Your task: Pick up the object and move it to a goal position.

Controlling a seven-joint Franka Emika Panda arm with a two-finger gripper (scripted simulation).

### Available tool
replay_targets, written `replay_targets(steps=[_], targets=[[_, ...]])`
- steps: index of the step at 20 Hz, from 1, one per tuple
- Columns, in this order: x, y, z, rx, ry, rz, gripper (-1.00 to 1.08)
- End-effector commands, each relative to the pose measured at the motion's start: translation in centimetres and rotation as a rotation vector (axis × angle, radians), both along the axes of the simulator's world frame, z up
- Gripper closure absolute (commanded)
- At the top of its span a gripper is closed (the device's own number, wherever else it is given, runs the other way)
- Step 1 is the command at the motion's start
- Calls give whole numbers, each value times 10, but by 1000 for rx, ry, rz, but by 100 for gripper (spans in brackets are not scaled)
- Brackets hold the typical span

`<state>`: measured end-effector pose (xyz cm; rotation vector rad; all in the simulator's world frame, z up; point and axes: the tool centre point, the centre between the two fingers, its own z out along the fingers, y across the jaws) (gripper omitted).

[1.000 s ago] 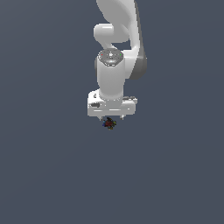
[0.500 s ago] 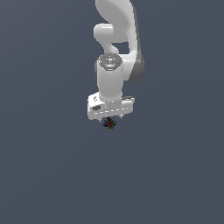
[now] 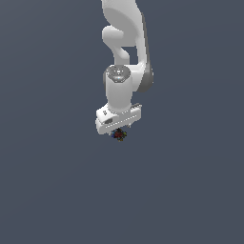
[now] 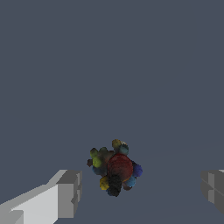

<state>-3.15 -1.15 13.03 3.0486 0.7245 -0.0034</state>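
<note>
The object (image 4: 114, 168) is a small dark lump speckled with red, blue, green and yellow, lying on the grey floor. In the wrist view it sits between my two white fingers (image 4: 65, 194), with a clear gap on each side and touching neither. My gripper (image 4: 142, 192) is open. In the exterior view the white gripper (image 3: 119, 129) hangs straight down over the object (image 3: 118, 135), which peeks out just under the hand. The fingertips are mostly hidden there.
A plain grey-blue floor (image 3: 57, 190) fills both views. The white arm (image 3: 126, 43) rises from the hand toward the top of the exterior view. Nothing else shows.
The hand has turned about its vertical axis and dropped slightly toward the object. The object has stayed in place.
</note>
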Motion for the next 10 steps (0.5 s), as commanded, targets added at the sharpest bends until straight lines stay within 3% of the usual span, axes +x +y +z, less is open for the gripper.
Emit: replay_targets(steps=[1, 10], targets=[[-5, -1, -7, 0, 1, 70, -92], [-23, -3, -31, 2, 3, 314, -92]])
